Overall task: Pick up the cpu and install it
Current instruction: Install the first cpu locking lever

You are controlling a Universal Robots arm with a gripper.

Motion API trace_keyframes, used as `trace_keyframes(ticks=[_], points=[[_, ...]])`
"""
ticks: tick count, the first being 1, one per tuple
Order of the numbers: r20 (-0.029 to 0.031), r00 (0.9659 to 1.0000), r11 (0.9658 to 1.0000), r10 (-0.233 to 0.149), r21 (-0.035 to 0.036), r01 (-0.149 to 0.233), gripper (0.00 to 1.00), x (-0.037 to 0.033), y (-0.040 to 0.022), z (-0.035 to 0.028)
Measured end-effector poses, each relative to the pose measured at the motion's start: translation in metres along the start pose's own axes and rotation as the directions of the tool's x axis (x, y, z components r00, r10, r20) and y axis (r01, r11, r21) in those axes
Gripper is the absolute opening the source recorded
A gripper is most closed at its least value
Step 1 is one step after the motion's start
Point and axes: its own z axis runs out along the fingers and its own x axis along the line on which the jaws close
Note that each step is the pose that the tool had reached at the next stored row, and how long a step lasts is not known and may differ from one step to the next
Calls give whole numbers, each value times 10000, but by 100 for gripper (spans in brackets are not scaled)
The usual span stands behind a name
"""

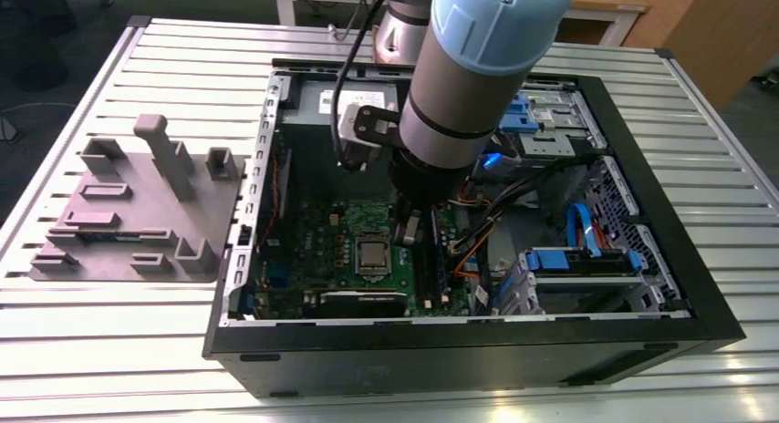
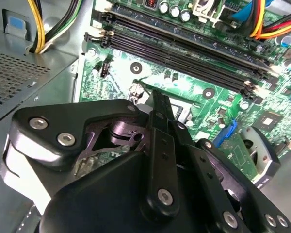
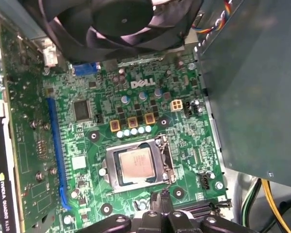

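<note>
The cpu (image 3: 135, 163) is a small silvery square lying flat inside the metal socket frame (image 3: 109, 167) on the green motherboard (image 3: 82, 141). In the exterior view the cpu (image 1: 371, 253) shows as a pale square low in the open computer case (image 1: 681, 286). My gripper (image 1: 410, 233) hangs just above the board, a little to the exterior view's right of the socket. Its black fingertips (image 3: 158, 197) stand close beside the socket frame's edge, pressed together with nothing between them. In the second wrist view the gripper (image 2: 156, 99) narrows to one thin tip over the board and hides most of the socket.
A black case fan (image 3: 121, 19) and a grey power supply box (image 3: 252, 87) flank the socket. Long black memory slots (image 2: 184, 43) and yellow and orange cables (image 2: 274, 26) lie near the gripper. A grey fixture plate (image 1: 122, 213) sits on the slatted table (image 1: 109, 332) beside the case.
</note>
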Motion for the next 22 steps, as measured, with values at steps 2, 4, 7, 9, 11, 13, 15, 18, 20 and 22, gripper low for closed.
trace_keyframes(ticks=[2,4,7,9,11,13,15,18,20,22], points=[[7,9999,9999,-128,83,127,10,9,0,0],[2,9996,9996,-275,118,275,10,17,1,0],[-11,9990,9990,-440,119,440,10,31,12,2],[-21,9985,9985,-543,111,543,10,41,15,3],[-32,9980,9979,-636,104,637,10,53,16,4],[-42,9974,9974,-720,98,721,10,65,14,5],[-53,9968,9968,-797,93,797,10,78,11,8],[-74,9961,9961,-876,89,877,10,94,7,20],[-81,9957,9957,-921,87,922,10,104,5,32],[-85,9953,9953,-967,87,968,10,113,5,39]])
